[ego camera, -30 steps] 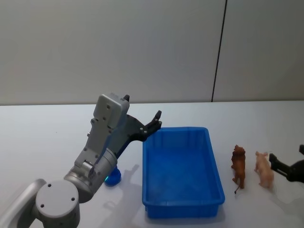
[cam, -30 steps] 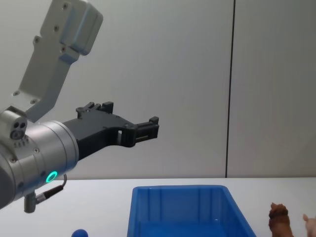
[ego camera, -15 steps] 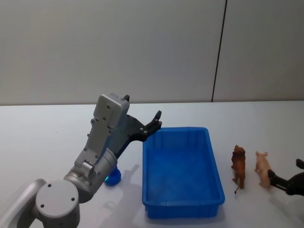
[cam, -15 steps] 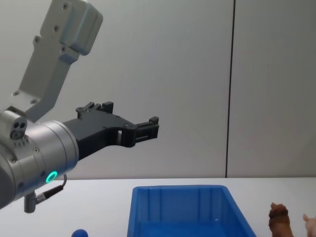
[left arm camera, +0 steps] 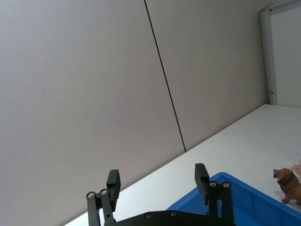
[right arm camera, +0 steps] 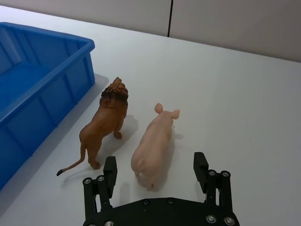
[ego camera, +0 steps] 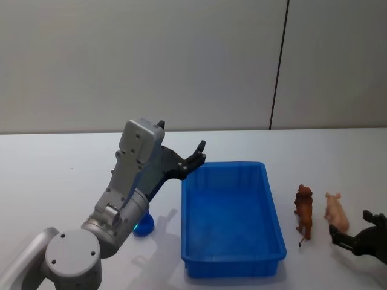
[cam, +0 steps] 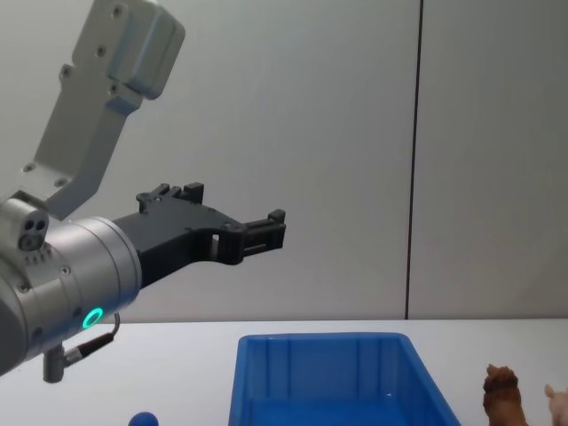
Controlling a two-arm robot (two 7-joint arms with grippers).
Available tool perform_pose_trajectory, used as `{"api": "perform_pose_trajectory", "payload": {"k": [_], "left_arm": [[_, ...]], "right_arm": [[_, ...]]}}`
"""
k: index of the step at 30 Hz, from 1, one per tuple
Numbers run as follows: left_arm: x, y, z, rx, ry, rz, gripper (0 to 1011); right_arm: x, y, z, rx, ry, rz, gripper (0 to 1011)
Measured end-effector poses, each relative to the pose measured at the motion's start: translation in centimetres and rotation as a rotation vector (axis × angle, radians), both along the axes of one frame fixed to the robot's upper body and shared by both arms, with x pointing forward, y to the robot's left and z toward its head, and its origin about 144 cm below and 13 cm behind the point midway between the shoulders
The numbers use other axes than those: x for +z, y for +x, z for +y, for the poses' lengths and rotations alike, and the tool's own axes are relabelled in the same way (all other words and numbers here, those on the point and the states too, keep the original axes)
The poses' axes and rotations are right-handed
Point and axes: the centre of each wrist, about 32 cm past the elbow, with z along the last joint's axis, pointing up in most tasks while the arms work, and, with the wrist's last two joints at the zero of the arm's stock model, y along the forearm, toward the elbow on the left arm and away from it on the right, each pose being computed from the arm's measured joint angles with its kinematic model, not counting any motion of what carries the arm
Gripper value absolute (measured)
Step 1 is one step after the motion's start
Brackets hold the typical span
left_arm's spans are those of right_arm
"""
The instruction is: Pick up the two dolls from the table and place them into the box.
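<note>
White table (ego camera: 60, 157); grey wall (ego camera: 151, 60) with 1 dark vertical seam (ego camera: 279, 66).

You have a plain white tabletop (ego camera: 48, 175) spanning the lower half of the head view. At lower centre stands a bright blue rectangular plastic bin (ego camera: 224, 164), ribbed inside. Just right of it, not touching, a brown lion figure (ego camera: 304, 208) stands upright. A pale pink pig figure (ego camera: 336, 211) stands beside the lion, further right. Left of the bin rests a small rounded bright blue object (ego camera: 145, 227), partly hidden.
</note>
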Motion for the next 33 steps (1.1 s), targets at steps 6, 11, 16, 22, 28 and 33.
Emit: {"api": "perform_pose_trajectory", "payload": {"k": [6, 11, 16, 22, 28, 33], "left_arm": [[0.0, 0.0, 0.0, 0.000, 0.000, 0.000, 1001], [0.0, 0.0, 0.0, 0.000, 0.000, 0.000, 1001], [0.0, 0.0, 0.0, 0.000, 0.000, 0.000, 1001], [0.0, 0.0, 0.0, 0.000, 0.000, 0.000, 1001], [0.0, 0.0, 0.0, 0.000, 0.000, 0.000, 1001], [0.0, 0.0, 0.0, 0.000, 0.000, 0.000, 1001]], "right_arm": [[-0.6, 0.4, 0.3, 0.001, 0.005, 0.016, 1001], [-1.0, 0.7, 0.6, 0.001, 0.012, 0.028, 1001], [-1.3, 1.0, 0.8, 0.003, 0.021, 0.033, 936], [-1.5, 1.5, 1.3, 0.009, 0.042, 0.031, 769], [-1.7, 1.9, 1.7, 0.009, 0.056, 0.031, 575], [-1.8, 2.2, 1.8, 0.006, 0.064, 0.031, 430]]}}
